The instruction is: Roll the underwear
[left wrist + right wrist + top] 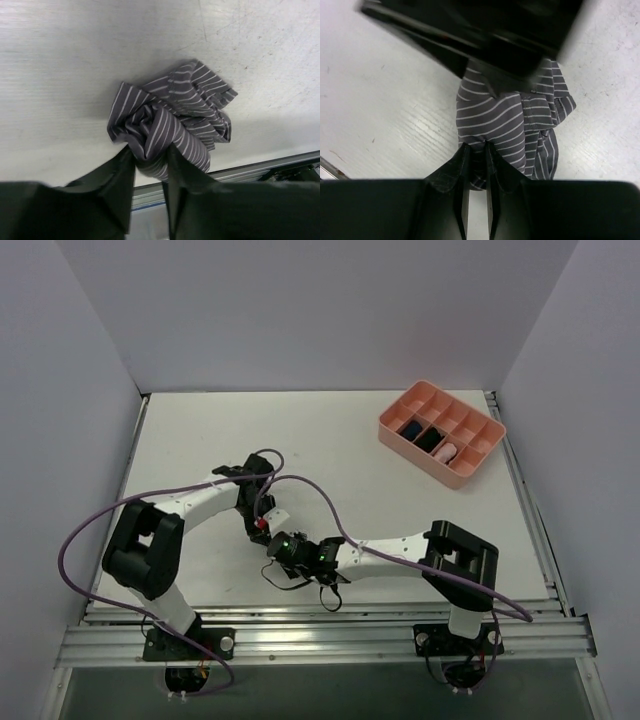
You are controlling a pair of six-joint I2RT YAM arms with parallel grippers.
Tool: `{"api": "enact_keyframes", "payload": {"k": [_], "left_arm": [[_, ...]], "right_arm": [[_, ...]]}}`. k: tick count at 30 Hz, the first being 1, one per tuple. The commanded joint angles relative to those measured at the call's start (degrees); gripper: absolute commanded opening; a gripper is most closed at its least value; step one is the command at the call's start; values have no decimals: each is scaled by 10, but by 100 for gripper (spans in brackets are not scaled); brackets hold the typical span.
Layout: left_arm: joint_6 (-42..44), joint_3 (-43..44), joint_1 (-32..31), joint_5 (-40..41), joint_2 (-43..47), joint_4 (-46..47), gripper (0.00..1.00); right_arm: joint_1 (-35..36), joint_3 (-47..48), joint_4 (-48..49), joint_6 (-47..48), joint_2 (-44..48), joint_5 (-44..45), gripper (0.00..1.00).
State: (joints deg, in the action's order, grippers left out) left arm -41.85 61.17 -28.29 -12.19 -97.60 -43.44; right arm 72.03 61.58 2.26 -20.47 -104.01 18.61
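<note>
The underwear [172, 117], grey cloth with thin pale stripes, lies bunched and crumpled on the white table near its front edge. My left gripper [150, 152] is opening around a twisted fold at the bundle's near side. My right gripper [476, 147] is shut on another fold of the same cloth [495, 120], opposite the left one. The left gripper's dark body [485, 35] shows blurred over the cloth in the right wrist view. In the top view both grippers meet, left [262, 520] and right [276, 545], and hide the garment. No orange tag shows clearly.
A pink divided tray [480, 462] stands at the back right with small dark, blue and pink bundles in it. The table's front metal rail [260, 167] runs just in front of the underwear. Purple cables [310, 488] loop over both arms.
</note>
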Motion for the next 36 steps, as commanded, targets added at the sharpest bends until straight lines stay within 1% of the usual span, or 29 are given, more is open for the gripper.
{"api": "enact_keyframes", "payload": {"k": [1, 4, 6, 9, 12, 15, 16, 18, 23, 29, 36], "left_arm": [[-2, -3, 34, 58, 41, -68, 42], [10, 15, 74, 82, 69, -91, 48], [23, 21, 106, 102, 85, -103, 49], [43, 15, 136, 105, 101, -111, 51], [52, 4, 139, 93, 112, -101, 52], [49, -33, 138, 33, 135, -50, 53], [48, -43, 138, 0, 139, -22, 54], [42, -65, 138, -23, 146, -2, 54], [44, -87, 134, -75, 146, 45, 55], [25, -116, 129, -110, 134, 114, 56], [14, -111, 109, -113, 116, 139, 56]], "right_arm": [[-53, -86, 4, -62, -8, -78, 2], [-86, -129, 53, -90, -1, -130, 1], [-102, -139, 74, -102, -8, -151, 1], [-125, -155, 108, -113, -22, -206, 0], [-158, -169, 146, -132, -41, -275, 0], [-174, -180, 182, -148, -54, -335, 0], [-188, -184, 195, -154, -58, -352, 0], [-204, -201, 231, -175, -69, -392, 0], [-233, -222, 275, -195, -89, -441, 0], [-251, -239, 331, -222, -103, -488, 0], [-259, -250, 376, -256, -118, -530, 0]]}}
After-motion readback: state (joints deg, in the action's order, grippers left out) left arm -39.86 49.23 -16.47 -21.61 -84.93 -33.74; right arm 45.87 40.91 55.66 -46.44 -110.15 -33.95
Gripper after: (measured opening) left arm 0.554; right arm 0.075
